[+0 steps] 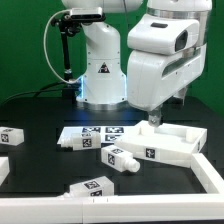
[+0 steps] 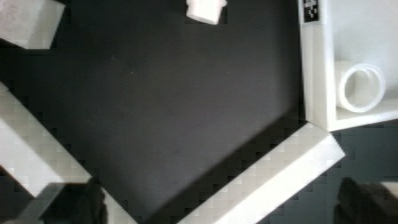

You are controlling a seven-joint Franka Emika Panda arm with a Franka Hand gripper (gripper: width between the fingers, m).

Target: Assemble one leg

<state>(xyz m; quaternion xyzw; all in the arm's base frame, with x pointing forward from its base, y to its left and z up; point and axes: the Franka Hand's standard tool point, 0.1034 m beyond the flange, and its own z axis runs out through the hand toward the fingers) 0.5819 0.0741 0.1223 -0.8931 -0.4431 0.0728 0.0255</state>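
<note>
Four legs, small white tagged blocks, lie on the black table in the exterior view: one at the far left (image 1: 9, 138), two in the middle (image 1: 122, 157) and one nearer the front (image 1: 94, 186). My gripper (image 1: 154, 120) hangs over the near corner of the large flat white tray-like piece (image 1: 178, 146), well apart from the legs. In the wrist view my gripper (image 2: 217, 206) is open, its dark fingertips (image 2: 71, 205) wide apart, with a raised white rim (image 2: 294, 165) running slantwise between them. One leg end (image 2: 206, 10) shows far off.
The marker board (image 1: 90, 134) lies flat behind the middle legs. The robot's base (image 1: 100, 70) and a black stand are at the back. A white L-shaped rail (image 1: 207, 176) lies at the front right. A round socket (image 2: 358, 88) shows in the tray-like piece.
</note>
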